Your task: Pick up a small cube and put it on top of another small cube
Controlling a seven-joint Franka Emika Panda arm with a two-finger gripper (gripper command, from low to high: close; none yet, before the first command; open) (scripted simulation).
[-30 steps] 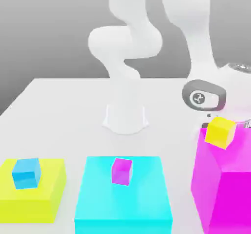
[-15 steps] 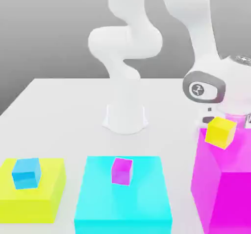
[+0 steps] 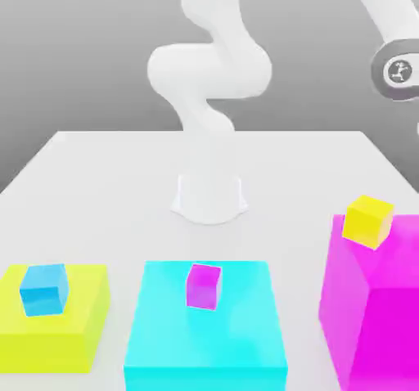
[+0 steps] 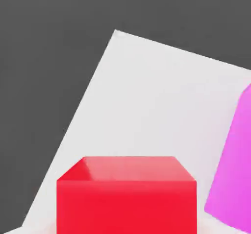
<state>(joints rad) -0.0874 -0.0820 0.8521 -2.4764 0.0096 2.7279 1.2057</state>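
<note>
Measured against the tall magenta block (image 3: pixel 378 299) at the exterior view's right, the change is plain: a second ago the white arm (image 3: pixel 385 21) was bent low over that block, its wrist just behind the small yellow cube (image 3: pixel 367 220) resting on the block's top; now the arm has swung up and away, and only its upper links and a joint cap remain high above the block. The yellow cube sits where it was, untouched in pose as far as can be judged. The fingers have gone from apart to fully together, and since the cube did not rise with them, the closure seems to have caught nothing, though a red box (image 4: pixel 127 194) looms close under the hand camera and its relation to the fingers is unclear. To the block's left, the small magenta cube (image 3: pixel 203 285) rests on the flat cyan block (image 3: pixel 207 332), and further left the small blue cube (image 3: pixel 43 289) on the flat yellow block (image 3: pixel 53 320). Judging from this, the pick likely missed and stacking has not begun.
</note>
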